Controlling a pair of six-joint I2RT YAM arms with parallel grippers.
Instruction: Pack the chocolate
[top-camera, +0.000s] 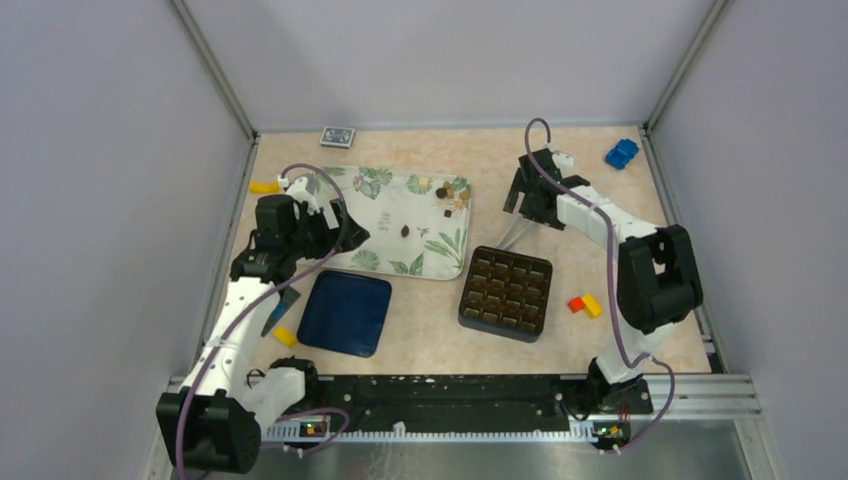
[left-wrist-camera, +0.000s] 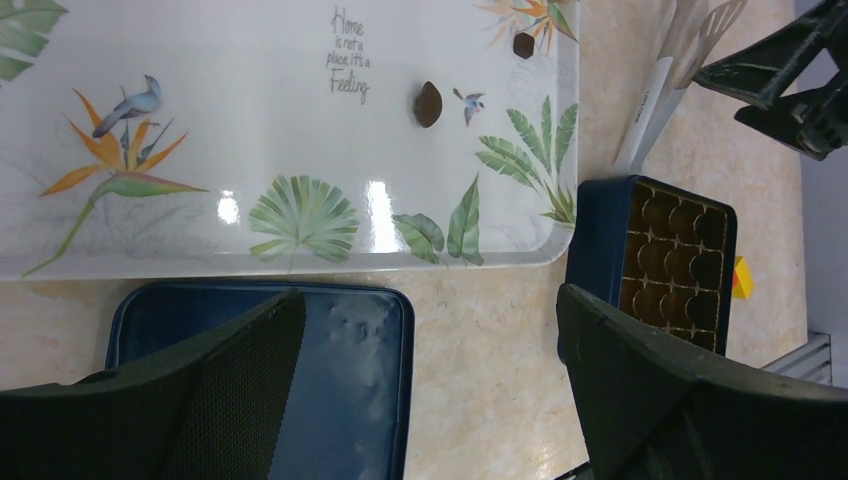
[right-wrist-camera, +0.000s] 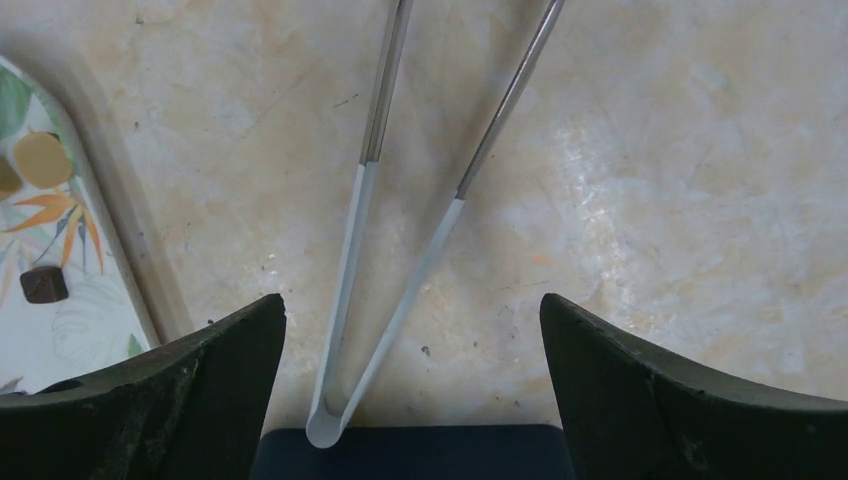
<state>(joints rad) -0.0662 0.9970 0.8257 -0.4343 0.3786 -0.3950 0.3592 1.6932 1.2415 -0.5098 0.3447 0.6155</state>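
Chocolate pieces lie on the floral tray (top-camera: 380, 215): one dark piece (top-camera: 404, 230) near its middle and a small cluster (top-camera: 447, 195) at its far right corner. The left wrist view shows the middle piece (left-wrist-camera: 428, 103) and the tray (left-wrist-camera: 250, 120). The dark gridded box (top-camera: 506, 292) stands right of the tray, and its blue lid (top-camera: 345, 312) lies to the left. My left gripper (top-camera: 338, 232) hovers open over the tray's near edge, holding nothing (left-wrist-camera: 430, 300). My right gripper (top-camera: 522, 200) is open above white tongs (right-wrist-camera: 350, 260), just beyond the box (right-wrist-camera: 410, 455).
A blue toy car (top-camera: 621, 153) sits at the far right and a card deck (top-camera: 337, 136) at the back. Red and yellow blocks (top-camera: 585, 305) lie right of the box. A yellow block (top-camera: 285, 336) and a yellow piece (top-camera: 264, 186) lie along the left wall.
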